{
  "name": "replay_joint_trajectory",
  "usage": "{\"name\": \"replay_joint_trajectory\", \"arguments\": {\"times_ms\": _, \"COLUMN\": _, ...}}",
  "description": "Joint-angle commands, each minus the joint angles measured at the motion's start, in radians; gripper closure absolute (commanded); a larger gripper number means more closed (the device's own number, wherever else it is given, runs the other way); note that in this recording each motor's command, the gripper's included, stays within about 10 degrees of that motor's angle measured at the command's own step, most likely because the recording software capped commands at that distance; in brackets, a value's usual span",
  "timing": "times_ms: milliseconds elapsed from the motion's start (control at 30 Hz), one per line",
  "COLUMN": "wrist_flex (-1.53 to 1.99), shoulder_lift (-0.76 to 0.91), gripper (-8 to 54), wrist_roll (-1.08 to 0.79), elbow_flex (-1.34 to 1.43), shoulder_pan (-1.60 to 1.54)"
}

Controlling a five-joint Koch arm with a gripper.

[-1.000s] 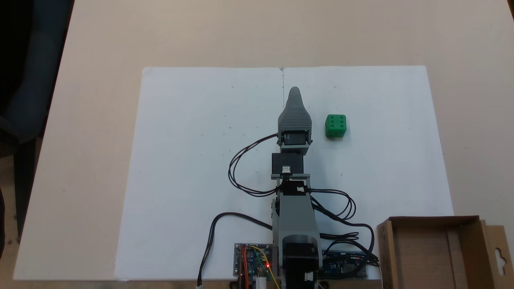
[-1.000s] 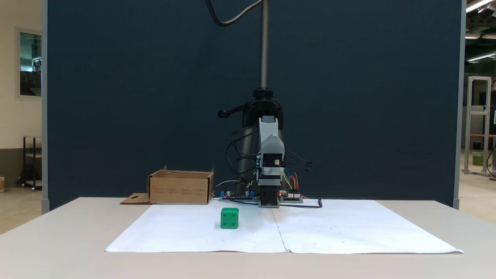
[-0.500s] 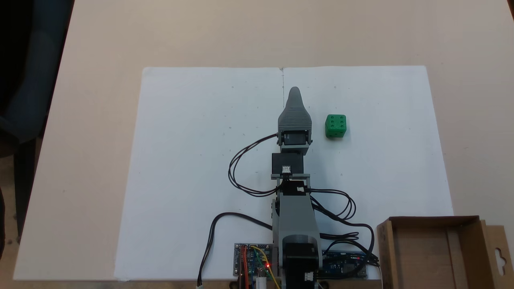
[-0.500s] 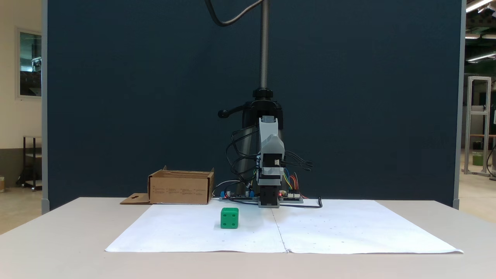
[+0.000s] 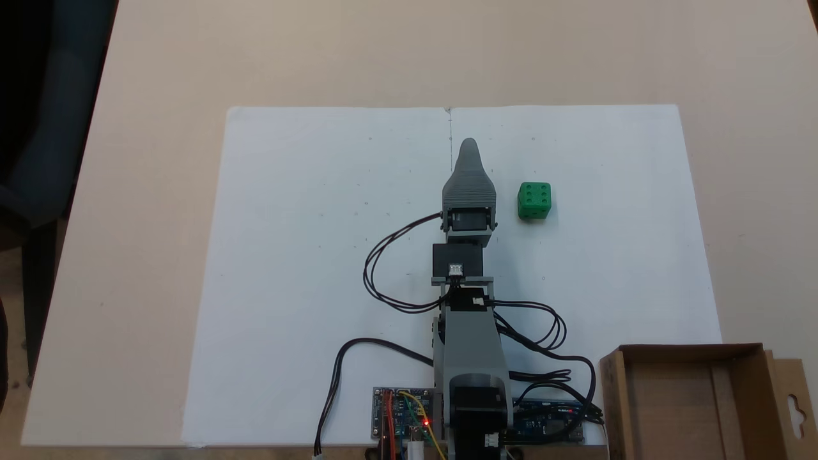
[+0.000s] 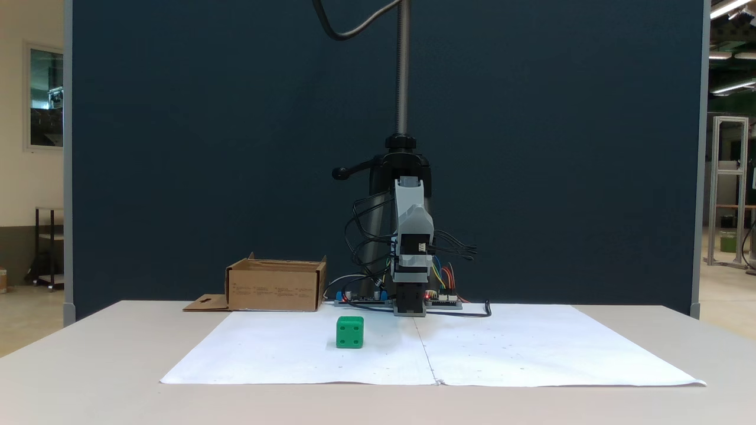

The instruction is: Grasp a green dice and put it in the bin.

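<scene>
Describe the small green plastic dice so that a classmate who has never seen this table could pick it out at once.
Start at the large white paper sheet spread on the beige table. In a fixed view from above, the gray robot arm lies along the sheet's middle; just right of its gripper sits the small green plastic dice. It is the sheet's sole bright green cube, six pips up, well away from the brown cardboard bin.
</scene>
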Motion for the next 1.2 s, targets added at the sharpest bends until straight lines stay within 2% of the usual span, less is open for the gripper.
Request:
{"name": "replay_joint_trajectory", "arguments": {"times_ms": 0, "wrist_flex": -0.018, "shoulder_lift": 0.109, "gripper": 2.5, "wrist_roll": -0.077, "elbow_flex": 0.072, "shoulder_pan": 0.003}}
{"name": "replay_joint_trajectory", "arguments": {"times_ms": 433, "wrist_flex": -0.029, "shoulder_lift": 0.11, "gripper": 1.1, "wrist_roll": -0.077, "elbow_flex": 0.072, "shoulder_pan": -0.009}}
{"name": "replay_joint_trajectory", "arguments": {"times_ms": 667, "wrist_flex": -0.017, "shoulder_lift": 0.11, "gripper": 4.0, "wrist_roll": -0.075, "elbow_flex": 0.069, "shoulder_pan": -0.014}}
{"name": "replay_joint_trajectory", "arguments": {"times_ms": 933, "wrist_flex": 0.503, "shoulder_lift": 0.11, "gripper": 4.7, "wrist_roll": -0.075, "elbow_flex": -0.261, "shoulder_pan": -0.012}}
{"name": "replay_joint_trajectory", "arguments": {"times_ms": 1167, "wrist_flex": 0.974, "shoulder_lift": 0.112, "gripper": 4.7, "wrist_roll": -0.061, "elbow_flex": -0.442, "shoulder_pan": 0.018}}
